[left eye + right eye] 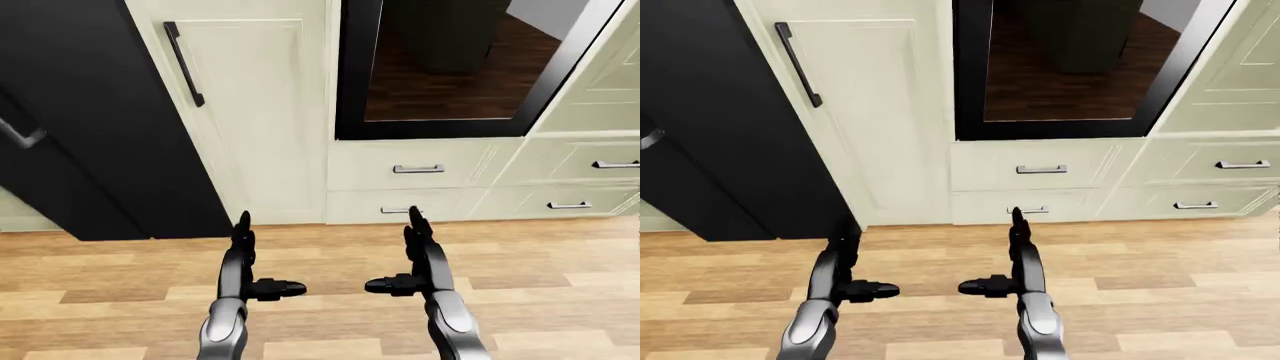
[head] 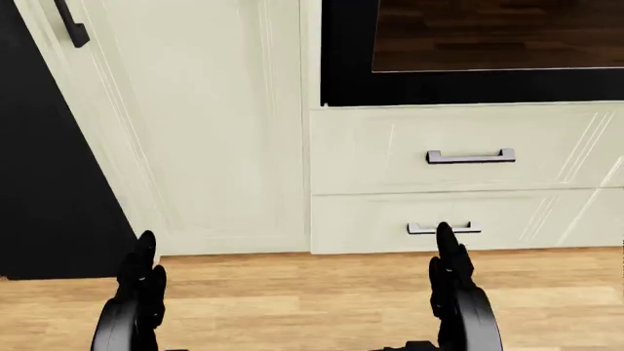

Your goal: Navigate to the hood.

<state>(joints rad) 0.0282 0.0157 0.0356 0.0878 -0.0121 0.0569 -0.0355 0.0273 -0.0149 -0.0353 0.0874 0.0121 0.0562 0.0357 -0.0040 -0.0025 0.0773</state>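
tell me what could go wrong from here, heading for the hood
1. No hood shows in any view, so walking on blind could miss it.
2. The cream drawers and black glass oven door stand close ahead; a step forward might drive the open left hand and right hand into them.
3. The black fridge crowds a leftward turn.

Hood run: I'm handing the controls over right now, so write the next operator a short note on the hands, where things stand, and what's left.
Left hand and right hand: both open, empty, held out low over the wood floor.
Hood: not in any view.
Facing: a built-in black oven with cream drawers under it, a tall cream cabinet door to its left, and a black fridge at far left.
Done: nothing confirmed.
Left: find the hood and walk to it.
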